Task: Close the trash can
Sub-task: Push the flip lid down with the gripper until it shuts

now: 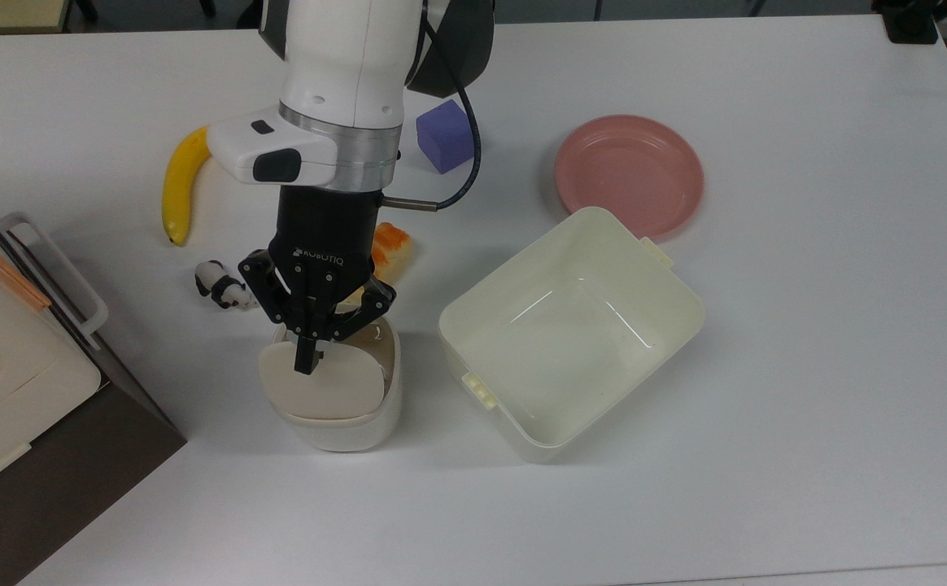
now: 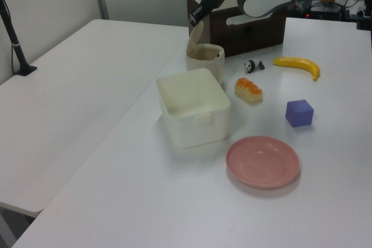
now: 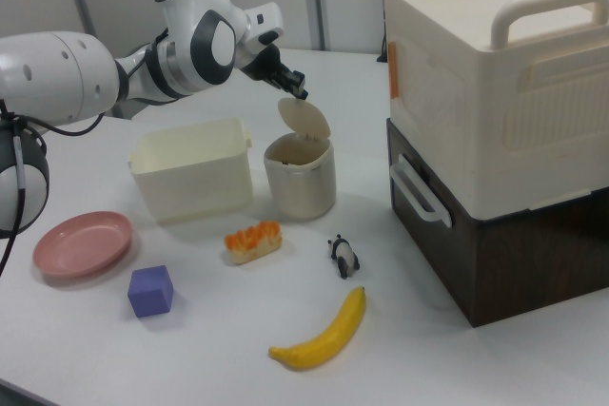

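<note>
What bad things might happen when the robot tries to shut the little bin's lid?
The lid stands nearly upright, and the gripper sits at its top edge. A push at the wrong angle might slide off the lid and leave it open.

The trash can is small and stands loose on the table. A sideways shove might tip it or scoot it toward the tub beside it.

The toy panda and bread lie close, so a skidding bin might bump them.

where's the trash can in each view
Top view: trash can low and left of centre, under the gripper.
Left view: trash can upper centre, behind the tub.
Right view: trash can at centre, right of the tub.
Shared landmark: the tub beside it in all three views.
</note>
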